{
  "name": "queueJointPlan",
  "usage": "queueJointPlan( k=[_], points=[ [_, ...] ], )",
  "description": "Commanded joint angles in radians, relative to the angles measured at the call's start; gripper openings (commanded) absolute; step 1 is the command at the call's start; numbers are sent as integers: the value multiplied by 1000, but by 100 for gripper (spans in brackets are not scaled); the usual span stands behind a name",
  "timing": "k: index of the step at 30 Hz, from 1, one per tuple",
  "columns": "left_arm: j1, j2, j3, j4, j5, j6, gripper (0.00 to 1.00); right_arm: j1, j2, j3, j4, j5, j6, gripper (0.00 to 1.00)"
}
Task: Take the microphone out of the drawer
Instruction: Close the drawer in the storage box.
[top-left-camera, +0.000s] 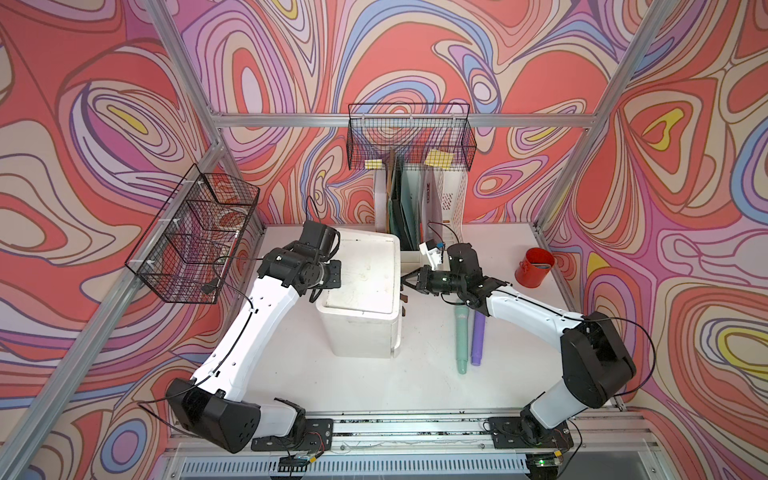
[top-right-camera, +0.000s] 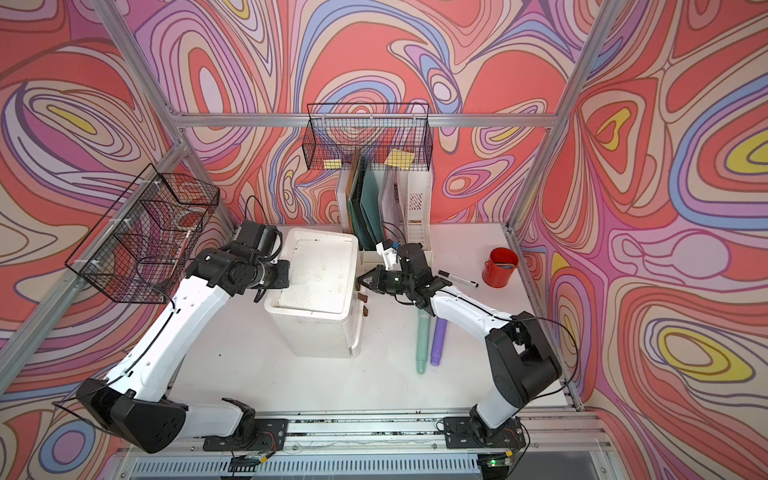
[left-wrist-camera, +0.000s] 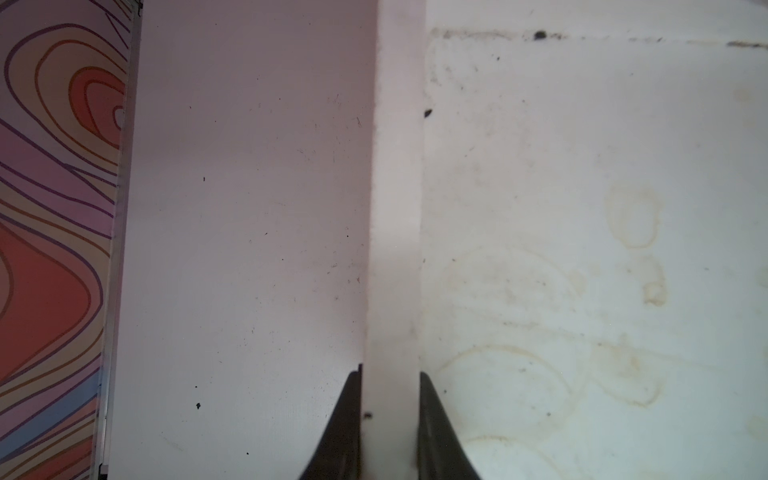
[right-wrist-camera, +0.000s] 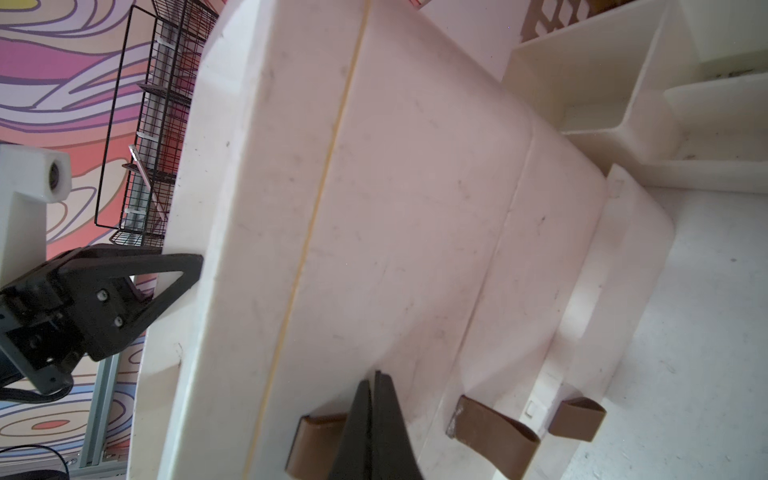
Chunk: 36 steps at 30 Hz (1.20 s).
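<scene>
Right gripper (right-wrist-camera: 372, 378): fingers pressed together, tips lying across the top drawer's (right-wrist-camera: 415, 232) brown pull tab (right-wrist-camera: 316, 436); can't tell whether the tab is caught.
Left gripper (left-wrist-camera: 390, 374): clamped tight, one finger either side of the drawer unit's (top-left-camera: 361, 286) raised top rim, on the side away from the tabs.
Drawer unit: white, upright on the table (top-left-camera: 415, 382), upper two drawers pushed in, bottom one slightly out, fronts facing the right arm.
Other tabs: middle tab (right-wrist-camera: 490, 432) and bottom tab (right-wrist-camera: 575, 417) hanging free.
Microphone: nowhere in sight; can't tell which drawer holds it.
Under the right forearm: teal cylinder (top-left-camera: 462, 336) and purple cylinder (top-left-camera: 478, 336), side by side on the table.
Further out: black marker (top-right-camera: 459, 279) near the red cup (top-left-camera: 534, 268), file rack (top-left-camera: 419, 199) just behind the unit.
</scene>
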Motion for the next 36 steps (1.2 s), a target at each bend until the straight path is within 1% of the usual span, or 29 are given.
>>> queueJointPlan(
  k=[1,10,16,20,23,28,31,32,33,34,36],
  points=[
    [-47,24,-3,77,116,-70,0,24,11,23,19,-27,-7,0],
    [-66,39,14,69,84,-66,0,24,1,27,-9,-17,-27,0],
    [-66,23,8,55,37,-44,0,15,-43,55,-163,59,-115,0],
    [-67,15,4,52,22,-36,0,-21,-109,24,-237,114,-139,0],
    [-66,12,1,56,20,-35,0,-58,-165,-32,-244,131,-128,7],
    [-67,12,-1,58,20,-32,0,-80,-198,-111,-207,118,-85,25],
    [-67,11,-1,59,16,-28,0,-81,-190,-173,-104,89,-17,35],
    [-66,10,-1,58,15,-26,0,-80,-183,-200,-51,78,14,39],
    [-67,9,-1,57,13,-26,0,-81,-178,-223,1,72,44,41],
    [-66,9,-1,56,12,-23,0,-81,-173,-251,62,79,78,43],
    [-67,7,-1,55,11,-21,0,-79,-163,-317,206,88,155,50]
  ],
)
